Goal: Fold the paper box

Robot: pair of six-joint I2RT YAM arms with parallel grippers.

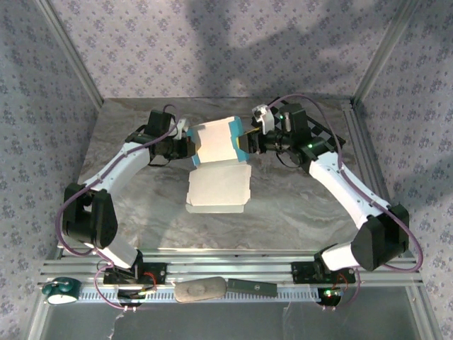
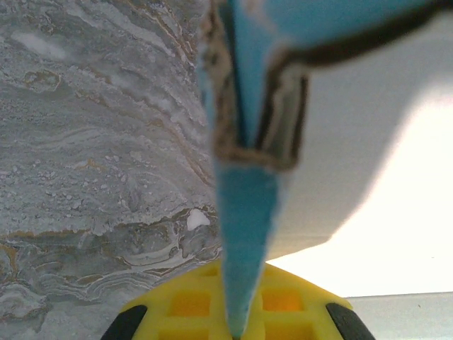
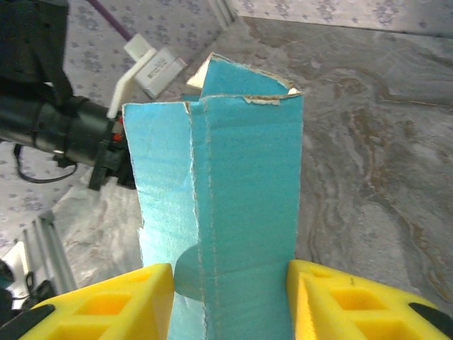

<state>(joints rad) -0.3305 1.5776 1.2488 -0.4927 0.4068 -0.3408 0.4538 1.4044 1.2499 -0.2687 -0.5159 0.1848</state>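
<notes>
The left gripper point(image 2: 233, 320) is closed on a turquoise edge of the paper box point(image 2: 248, 205). The edge is pinched thin between the yellow fingers point(image 2: 177, 304) at the bottom centre of the left wrist view and runs up the frame, with the white face of the card spread to the right. The right gripper point(image 3: 230, 301) is seen at the bottom of the right wrist view with its jaws partly apart, and an upright turquoise flap of the paper box is framed between them; whether the flap is pressed cannot be told. In the top view the paper box point(image 1: 216, 166) is found at the centre of the frame between the two grippers, its upper part lifted and its white lower panel laid flat on the marbled table point(image 1: 297, 205).
</notes>
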